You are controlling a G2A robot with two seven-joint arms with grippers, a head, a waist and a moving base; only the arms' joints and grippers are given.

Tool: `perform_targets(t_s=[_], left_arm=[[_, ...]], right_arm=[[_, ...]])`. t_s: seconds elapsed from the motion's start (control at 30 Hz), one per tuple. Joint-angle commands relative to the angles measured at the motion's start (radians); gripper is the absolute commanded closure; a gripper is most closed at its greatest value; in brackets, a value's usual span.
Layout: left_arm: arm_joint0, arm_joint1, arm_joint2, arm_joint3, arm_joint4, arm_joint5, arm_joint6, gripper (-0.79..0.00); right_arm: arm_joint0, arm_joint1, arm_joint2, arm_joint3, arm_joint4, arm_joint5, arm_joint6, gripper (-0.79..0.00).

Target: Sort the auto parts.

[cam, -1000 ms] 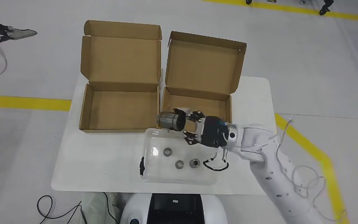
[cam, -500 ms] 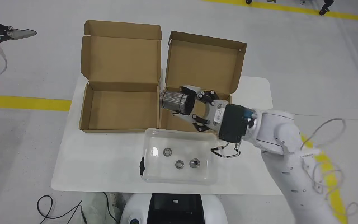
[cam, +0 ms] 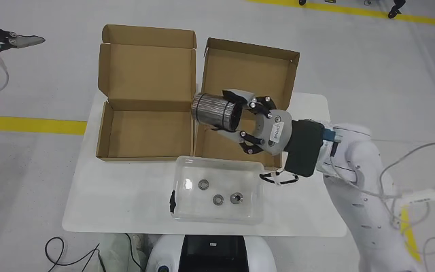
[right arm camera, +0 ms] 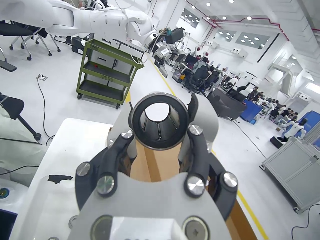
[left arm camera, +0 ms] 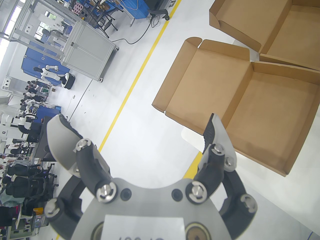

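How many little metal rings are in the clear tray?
3. One ring lies at the tray's left; a second ring and third ring sit together nearer the robot. The right arm's cable just reaches an edge, hiding none.

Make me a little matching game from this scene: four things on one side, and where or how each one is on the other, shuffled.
Things:
1. metal cylinder
2. small round parts
3. left gripper
4. left cardboard box

States:
A. lying in the clear tray
B. fingers spread, gripping nothing
C. lid folded back, nothing inside
D. clamped in the right gripper

Pairs: 1-D, 2-A, 3-B, 4-C.
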Motion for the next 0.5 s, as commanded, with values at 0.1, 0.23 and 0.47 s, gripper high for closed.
perform_targets(t_s=[0.1,0.23,0.47], left_arm=[[0.000,0.000,0.000,0.000,0.000,0.000,0.000,-0.785],[0.000,0.000,0.000,0.000,0.000,0.000,0.000,-0.785],[0.000,0.000,0.000,0.000,0.000,0.000,0.000,-0.785]], right_arm=[[0.003,0.001,-0.003,0.005,-0.002,-0.006,0.000,0.000],[0.004,0.003,-0.001,0.032,0.010,-0.020,0.015,0.000],[0.000,0.005,-0.001,0.071,0.026,-0.032,0.016,0.000]])
